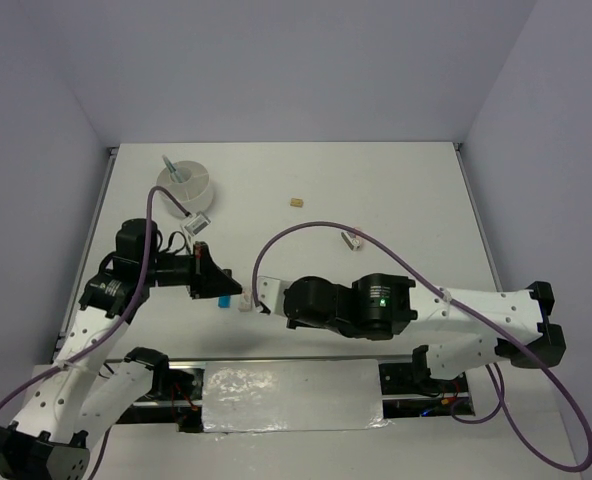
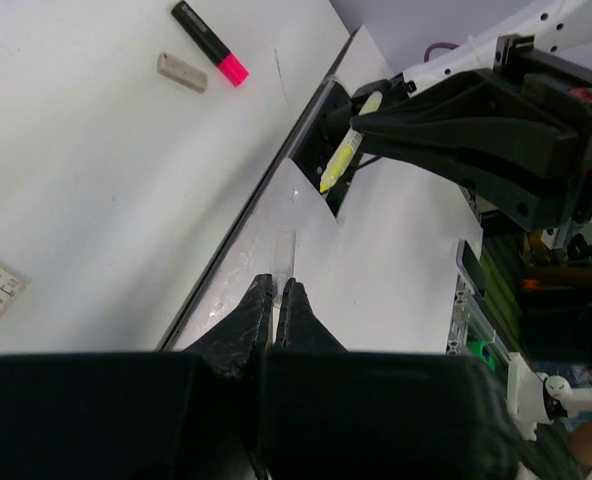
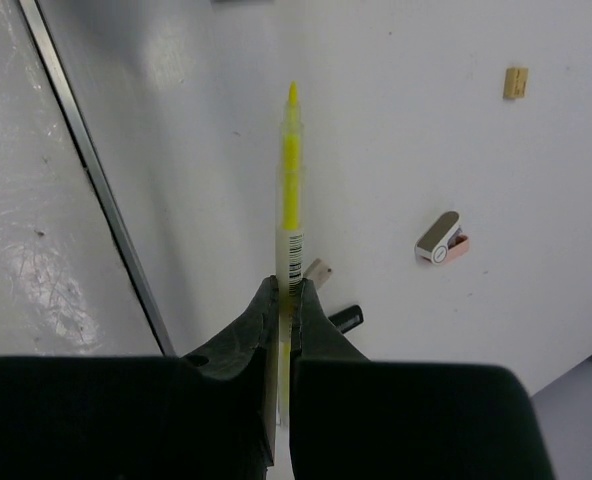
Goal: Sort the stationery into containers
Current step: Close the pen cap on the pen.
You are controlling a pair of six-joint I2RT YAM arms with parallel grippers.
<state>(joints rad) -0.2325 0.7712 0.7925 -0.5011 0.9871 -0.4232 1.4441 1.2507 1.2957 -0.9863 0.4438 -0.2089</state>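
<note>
My right gripper (image 3: 291, 290) is shut on the thin yellow-green stick (image 3: 288, 190), whose bare tip points away from it. From the left wrist the same stick (image 2: 344, 150) points toward my left gripper (image 2: 274, 285), which is shut on a small clear cap (image 2: 284, 248). Both grippers (image 1: 234, 292) (image 1: 266, 305) meet near the table's middle. The white cup (image 1: 186, 185) stands at the back left with a grey pen (image 1: 174, 168) in it. A pink highlighter (image 2: 211, 43) lies beside a grey eraser (image 2: 182, 72). A tan eraser (image 1: 295, 201) lies mid-table.
A white labelled part of the left arm shows just in front of the cup. A pink-and-grey USB stick lies right of centre. A glossy white sheet (image 1: 286, 395) covers the strip between the arm bases. Purple cables loop over both arms. Walls close the table's sides.
</note>
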